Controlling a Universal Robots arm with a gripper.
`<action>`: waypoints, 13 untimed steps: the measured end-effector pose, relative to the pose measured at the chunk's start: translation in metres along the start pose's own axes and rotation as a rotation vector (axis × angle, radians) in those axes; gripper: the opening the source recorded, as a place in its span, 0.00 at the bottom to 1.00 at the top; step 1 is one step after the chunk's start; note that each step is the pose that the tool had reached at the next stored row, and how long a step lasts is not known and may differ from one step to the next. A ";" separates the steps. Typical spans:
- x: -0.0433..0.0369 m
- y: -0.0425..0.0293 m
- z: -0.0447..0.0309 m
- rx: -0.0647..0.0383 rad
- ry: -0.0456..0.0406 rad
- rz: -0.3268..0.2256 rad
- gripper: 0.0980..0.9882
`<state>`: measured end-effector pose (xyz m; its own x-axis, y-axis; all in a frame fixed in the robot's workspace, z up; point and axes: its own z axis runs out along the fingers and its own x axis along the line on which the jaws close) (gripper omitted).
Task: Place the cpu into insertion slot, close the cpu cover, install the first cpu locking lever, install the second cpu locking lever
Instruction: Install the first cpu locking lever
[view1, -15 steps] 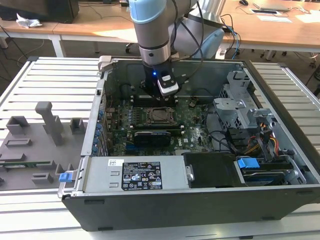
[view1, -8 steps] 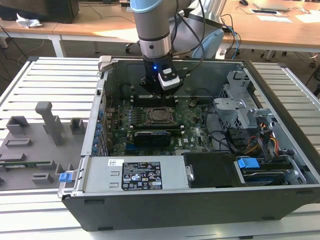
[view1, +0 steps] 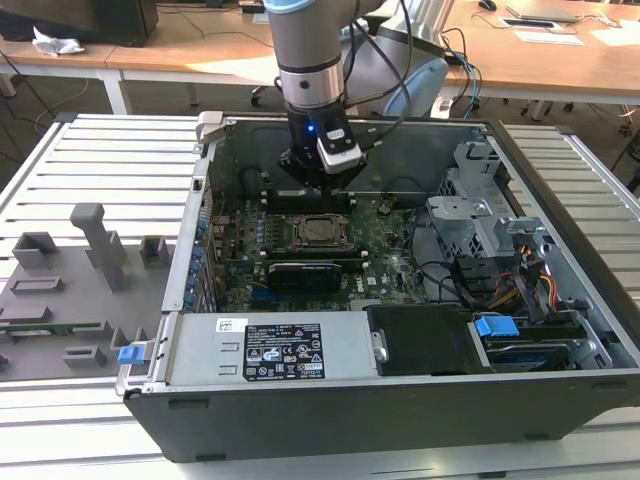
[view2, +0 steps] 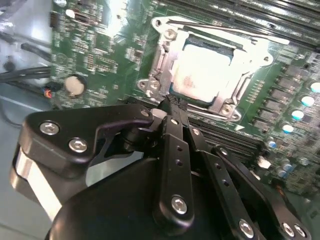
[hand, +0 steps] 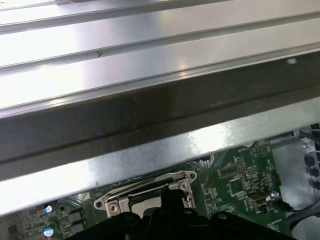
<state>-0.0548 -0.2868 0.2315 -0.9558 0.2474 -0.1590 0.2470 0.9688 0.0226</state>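
The cpu lies silver-grey face up in the insertion slot, on the green board of the open computer. The cpu cover is down over it as a metal frame around its edges, also seen in the exterior view and the first wrist view. A thin wire locking lever runs along one side of the frame. My gripper is shut with nothing between its black fingers. Its tip is at a corner of the frame, just above the socket's far edge in the exterior view.
The case walls close in around the board. A long black card lies in front of the socket. The power supply, metal drive cage and cables fill the front and the exterior view's right. A grey fixture tray sits outside at the left.
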 end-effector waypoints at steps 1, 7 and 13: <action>-0.0008 0.0002 0.0002 0.004 0.0179 -0.001 0.01; -0.0024 -0.0008 0.0006 0.014 0.0545 -0.001 0.01; -0.0062 -0.0158 0.0009 0.014 0.0544 -0.001 0.01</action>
<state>-0.0527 -0.3037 0.2313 -0.9632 0.2473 -0.1050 0.2478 0.9688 0.0088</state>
